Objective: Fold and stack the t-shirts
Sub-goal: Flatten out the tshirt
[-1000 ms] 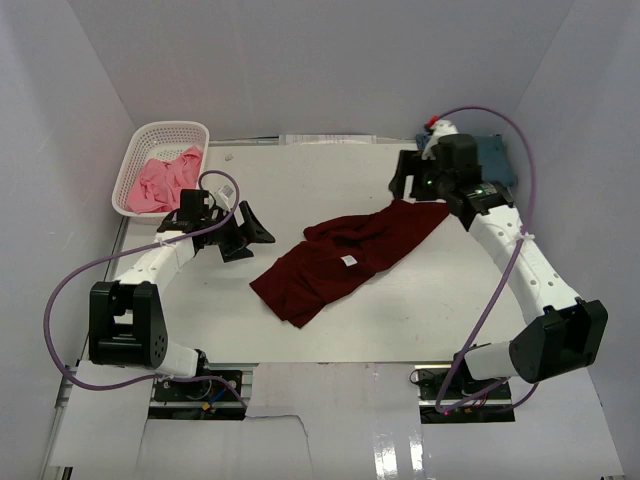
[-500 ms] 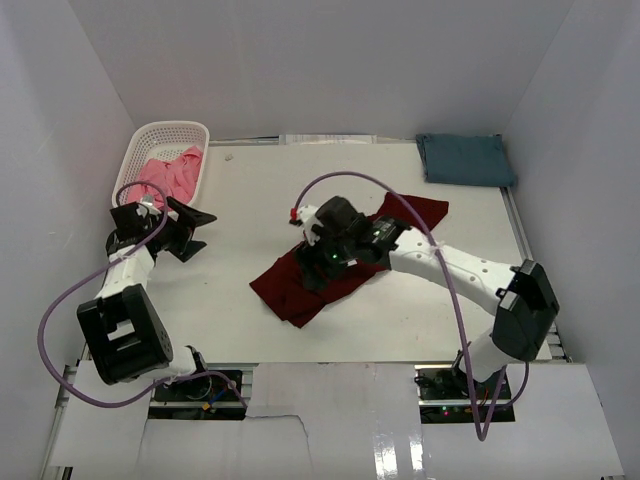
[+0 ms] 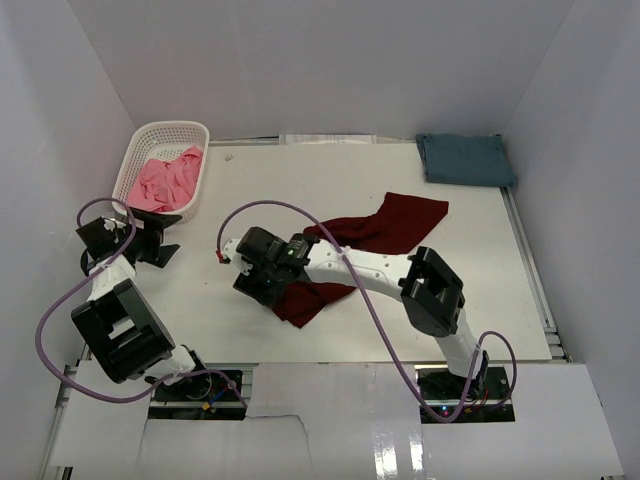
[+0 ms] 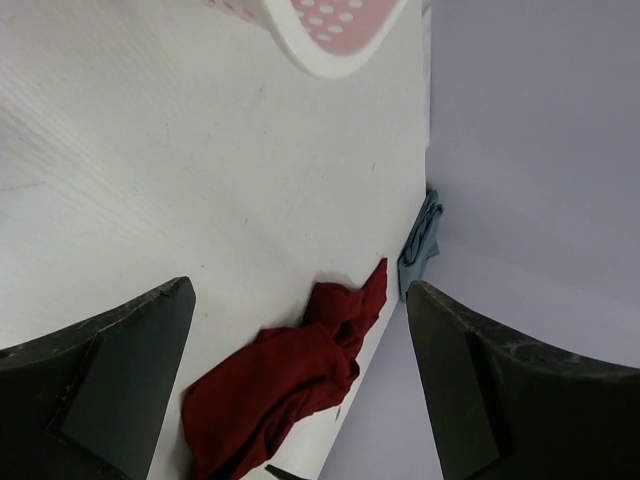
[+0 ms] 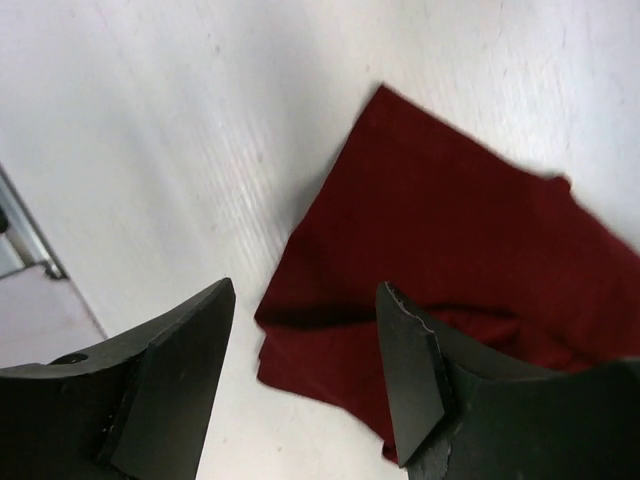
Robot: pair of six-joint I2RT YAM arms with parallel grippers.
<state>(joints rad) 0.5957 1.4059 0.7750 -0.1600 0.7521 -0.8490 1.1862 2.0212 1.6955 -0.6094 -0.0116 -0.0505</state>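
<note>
Maroon t-shirt (image 5: 450, 230) beneath right gripper (image 5: 305, 290) (jaws apart), crumpled

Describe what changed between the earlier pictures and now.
The right gripper swept from the far right corner across to the near left end of the large dark maroon cloth t-shirt, jaws open over its corner. The left gripper, open, drew back leftward near the white plastic lattice basket. Nothing is visibly held. The folded slate-blue t-shirt, now uncovered, and the pink t-shirt in the basket stayed put.
</note>
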